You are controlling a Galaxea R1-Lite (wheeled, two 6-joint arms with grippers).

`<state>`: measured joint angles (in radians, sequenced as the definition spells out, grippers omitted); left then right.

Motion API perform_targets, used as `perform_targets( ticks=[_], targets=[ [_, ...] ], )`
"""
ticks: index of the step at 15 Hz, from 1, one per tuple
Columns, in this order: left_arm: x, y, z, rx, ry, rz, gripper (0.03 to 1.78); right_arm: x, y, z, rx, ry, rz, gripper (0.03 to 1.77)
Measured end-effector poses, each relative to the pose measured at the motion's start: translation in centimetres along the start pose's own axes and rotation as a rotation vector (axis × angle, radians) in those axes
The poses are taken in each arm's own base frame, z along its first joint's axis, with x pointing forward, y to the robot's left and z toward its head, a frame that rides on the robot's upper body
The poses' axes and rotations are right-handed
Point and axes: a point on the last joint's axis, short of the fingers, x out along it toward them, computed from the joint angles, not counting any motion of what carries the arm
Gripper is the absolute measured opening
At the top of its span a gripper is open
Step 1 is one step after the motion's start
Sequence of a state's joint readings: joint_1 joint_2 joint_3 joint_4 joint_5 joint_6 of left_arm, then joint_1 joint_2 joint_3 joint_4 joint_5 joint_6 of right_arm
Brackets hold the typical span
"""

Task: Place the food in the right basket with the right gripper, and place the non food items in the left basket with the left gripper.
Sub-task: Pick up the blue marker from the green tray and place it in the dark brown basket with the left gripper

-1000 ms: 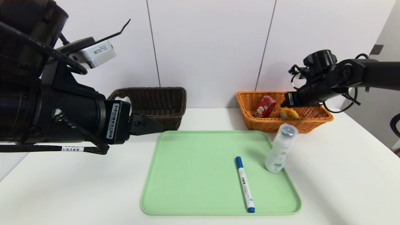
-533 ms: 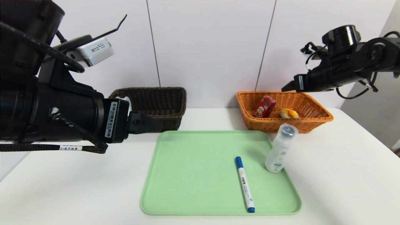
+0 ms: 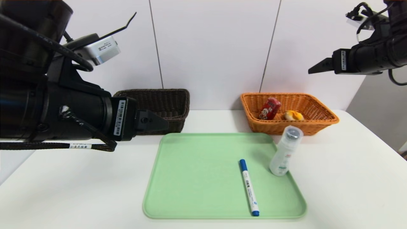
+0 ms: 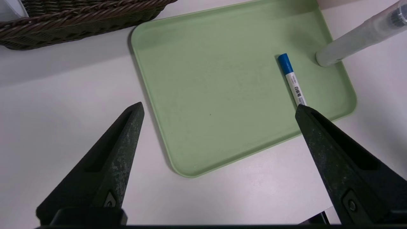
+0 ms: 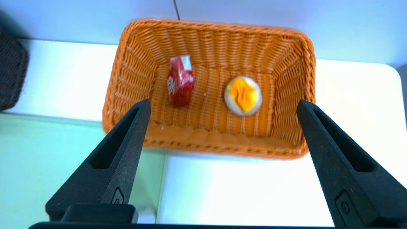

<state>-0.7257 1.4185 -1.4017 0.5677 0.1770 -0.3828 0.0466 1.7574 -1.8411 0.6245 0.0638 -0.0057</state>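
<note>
Right gripper (image 5: 222, 105) has risen and pulled back from orange basket (image 3: 318, 122) since earlier frame, jaws spread wide, empty; red drink carton (image 5: 180, 81) and bun (image 5: 243, 95) lie below and ahead of it, inside basket; left gripper (image 4: 219, 108) hangs fully open, empty, above tray's (image 4: 203, 95) near edge; blue-capped marker (image 4: 292, 79) ahead between its fingers, white bottle (image 4: 356, 38) beyond, upright on tray corner; dark basket (image 4: 79, 19) off to its side; risk: tall bottle tips if fingers strike high.

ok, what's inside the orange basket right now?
The orange basket holds a red drink carton and a bun, lying apart. The right wrist view shows its whole floor; nothing else is there.
</note>
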Motion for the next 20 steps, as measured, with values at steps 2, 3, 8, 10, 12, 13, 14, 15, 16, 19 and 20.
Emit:
perform_targets(
  ticks=[2,3,8,10,12,13,14,15,16,19,20],
  targets=[
    [1.1,-0.4,0.3,0.001,-0.006,-0.006,1.69,-1.7,0.3,-1.0,0.002,0.011,0.003,1.62],
    [1.8,-0.7,0.3,0.004,-0.003,-0.009,1.69,-2.3,0.4,-1.5,0.002,0.019,0.006,1.63],
    [6.1,-3.7,0.0,0.012,0.062,-0.043,1.69,-4.0,1.7,-2.8,0.024,0.033,0.041,1.67],
    [8.1,-5.2,0.0,0.010,0.090,-0.053,1.69,-4.1,2.0,-3.0,0.020,0.037,0.051,1.68],
    [10.0,-6.9,-0.1,0.003,0.110,-0.065,1.69,-4.1,2.2,-3.1,0.020,0.032,0.057,1.69],
    [10.9,-7.6,-0.2,0.001,0.118,-0.070,1.69,-3.9,2.3,-3.1,0.021,0.027,0.057,1.69],
    [11.7,-8.3,-0.4,-0.001,0.130,-0.075,1.69,-3.6,2.3,-3.1,0.027,0.017,0.055,1.69],
    [12.4,-9.0,-0.7,-0.008,0.141,-0.076,1.69,-3.4,2.3,-3.2,0.035,0.011,0.054,1.69],
    [13.1,-9.6,-1.1,-0.011,0.151,-0.069,1.69,-3.0,2.2,-3.4,0.036,0.006,0.053,1.69],
    [15.1,-11.0,-2.5,0.003,0.184,-0.044,1.69,-2.4,2.2,-4.0,0.038,0.023,0.053,1.69],
    [15.5,-11.4,-2.8,0.007,0.196,-0.043,1.69,-2.3,2.2,-4.1,0.040,0.028,0.052,1.69]
  ],
)
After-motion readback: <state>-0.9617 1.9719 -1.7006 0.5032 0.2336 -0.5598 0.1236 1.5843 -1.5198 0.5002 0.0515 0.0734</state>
